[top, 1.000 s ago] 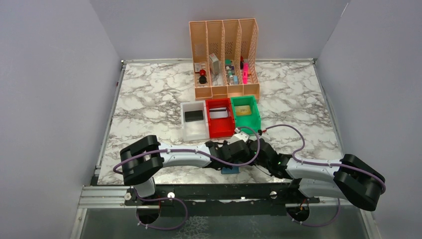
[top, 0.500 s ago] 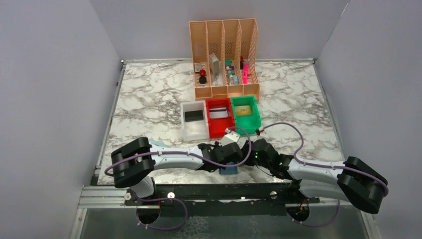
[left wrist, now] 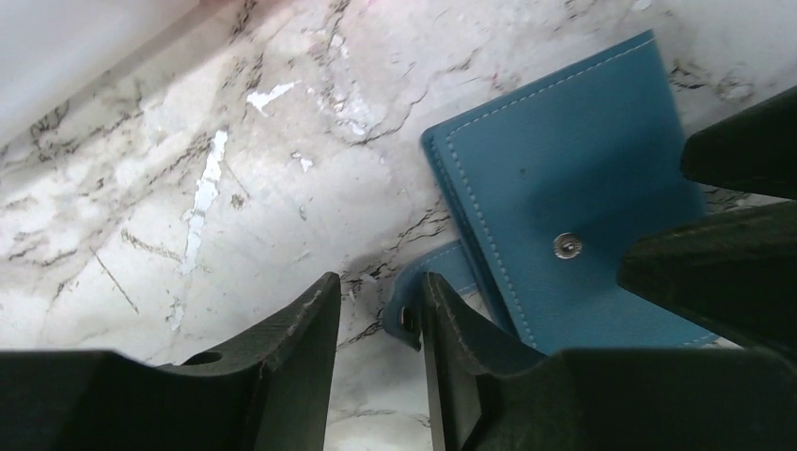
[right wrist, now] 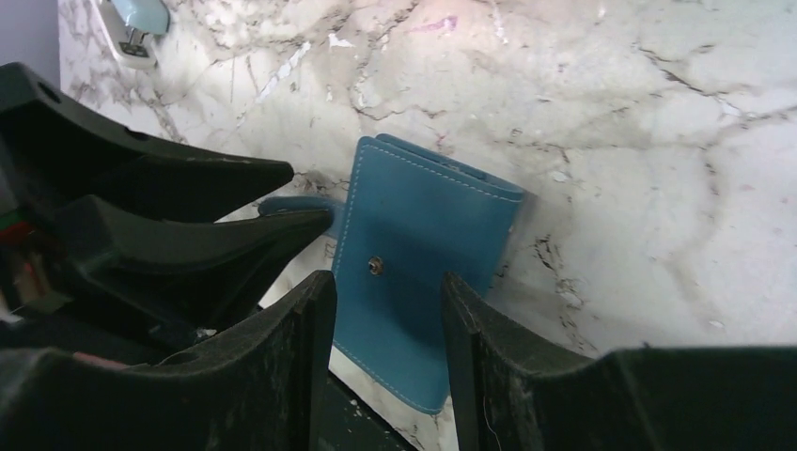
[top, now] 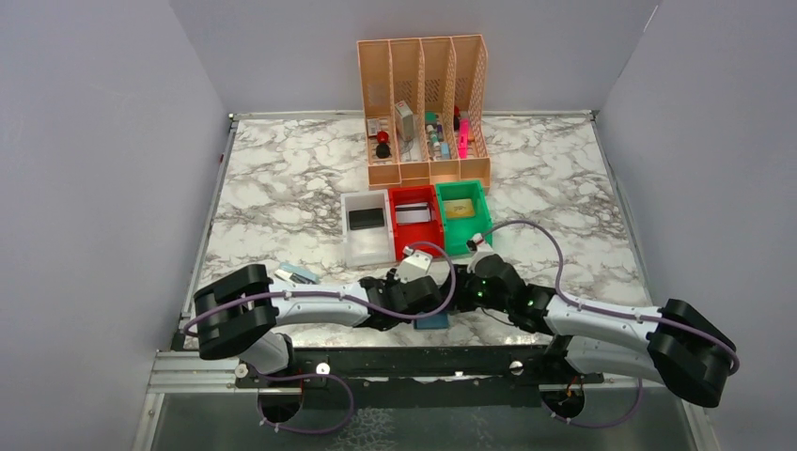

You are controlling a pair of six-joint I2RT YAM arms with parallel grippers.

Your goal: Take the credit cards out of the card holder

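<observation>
The card holder (top: pixel 433 320), a teal-blue wallet, lies folded shut at the table's near edge. It also shows in the left wrist view (left wrist: pixel 573 207) and the right wrist view (right wrist: pixel 423 272). Its snap tab (left wrist: pixel 414 303) is unfastened and rests against the inner face of one finger of my open left gripper (left wrist: pixel 376 289). That gripper (top: pixel 419 308) sits at the wallet's left side. My right gripper (right wrist: pixel 387 282) is open and hovers over the wallet, fingers astride it; in the top view this gripper (top: pixel 458 299) is at the wallet's right. The credit cards are hidden.
White (top: pixel 351 246), red (top: pixel 414 245) and green (top: pixel 479 228) bins stand behind the grippers, each holding a flat item. A peach mesh organizer (top: pixel 425 103) stands at the back. A small light-blue object (top: pixel 299 274) lies at the left. The table's front edge is just below the wallet.
Both wrists have shifted left, the right one also slightly back. The left arm's elbow has swung left. The wallet has stayed in place.
</observation>
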